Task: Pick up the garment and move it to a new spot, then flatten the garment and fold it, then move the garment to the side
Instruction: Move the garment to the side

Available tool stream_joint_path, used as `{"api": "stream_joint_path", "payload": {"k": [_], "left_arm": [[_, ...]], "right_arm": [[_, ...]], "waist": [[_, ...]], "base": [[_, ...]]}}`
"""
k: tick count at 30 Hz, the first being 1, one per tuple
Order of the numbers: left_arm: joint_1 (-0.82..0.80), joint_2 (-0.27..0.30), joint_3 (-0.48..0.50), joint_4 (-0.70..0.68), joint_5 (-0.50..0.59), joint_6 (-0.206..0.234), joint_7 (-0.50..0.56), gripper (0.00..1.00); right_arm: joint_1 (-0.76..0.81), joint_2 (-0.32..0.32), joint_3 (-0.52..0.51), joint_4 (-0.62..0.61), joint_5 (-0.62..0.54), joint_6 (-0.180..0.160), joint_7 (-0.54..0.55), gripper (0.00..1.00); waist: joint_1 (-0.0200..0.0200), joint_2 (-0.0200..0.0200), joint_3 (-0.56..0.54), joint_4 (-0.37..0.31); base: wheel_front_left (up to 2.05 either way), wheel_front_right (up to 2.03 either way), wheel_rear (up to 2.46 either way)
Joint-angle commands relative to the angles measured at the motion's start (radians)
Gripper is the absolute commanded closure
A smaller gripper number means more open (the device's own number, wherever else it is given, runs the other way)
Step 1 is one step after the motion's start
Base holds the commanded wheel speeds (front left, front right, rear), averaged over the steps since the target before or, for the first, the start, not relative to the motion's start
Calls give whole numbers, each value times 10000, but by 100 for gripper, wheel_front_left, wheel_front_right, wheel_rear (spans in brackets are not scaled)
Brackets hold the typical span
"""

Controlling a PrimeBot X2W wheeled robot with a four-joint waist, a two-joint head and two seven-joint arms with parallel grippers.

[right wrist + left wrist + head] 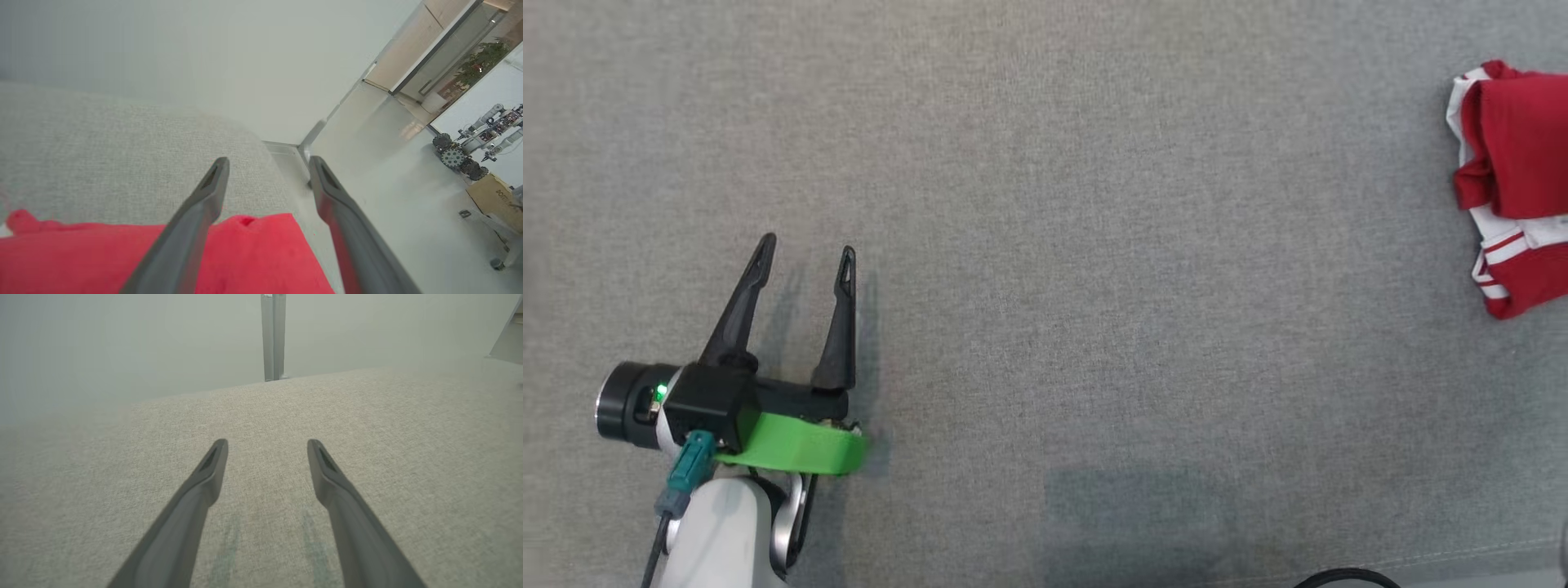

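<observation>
The garment [1515,184], red with white stripes, lies folded in a small bundle at the right edge of the grey fabric surface [1045,245]. The right wrist view has the garment [253,261] as a red patch right under my right gripper [269,163], whose fingers stand apart above it with nothing between them. My left gripper [807,249] is moving at the lower left, far from the garment, open and empty. Its fingers [212,465] point across bare grey cloth in the left wrist view.
The grey surface [122,155] ends close beyond the garment, with pale floor past its edge. Another wheeled robot [470,151] and a cardboard box [496,200] stand far off on that floor. A black cable [1347,578] curls at the bottom edge.
</observation>
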Motion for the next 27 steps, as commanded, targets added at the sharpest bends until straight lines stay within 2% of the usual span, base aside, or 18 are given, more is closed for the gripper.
{"api": "stream_joint_path", "payload": {"k": [1,8,11,15,21,27], "left_arm": [[183,-72,98,107,-49,-31,1,0],[786,-287,480,556,-114,-32,1,0],[1362,-461,868,940,-222,6,3,0],[1875,-515,1179,1177,-285,105,1,0],[2455,-563,1405,1446,-356,159,1,0],[2928,-580,1488,1702,-579,298,3,0]], "right_arm": [[278,138,511,-274,424,-17,-27,0],[1690,1072,3149,-1615,2487,-16,-31,0],[3216,1676,4589,-2368,3996,-16,-32,0],[4530,1878,5520,-2826,4943,-16,-32,0],[5937,1974,6567,-3076,5601,-16,-33,0],[7114,2110,7055,-3365,6121,-16,-32,0]], "waist": [[-2,0,-740,15],[-2,0,-2178,-17],[-2,0,-3192,-10],[-2,0,-3950,0],[-2,0,-4696,21],[-2,0,-5199,53]], "base": [[0,0,0],[0,0,0],[0,0,0],[0,0,0],[0,0,0],[0,0,0]]}}
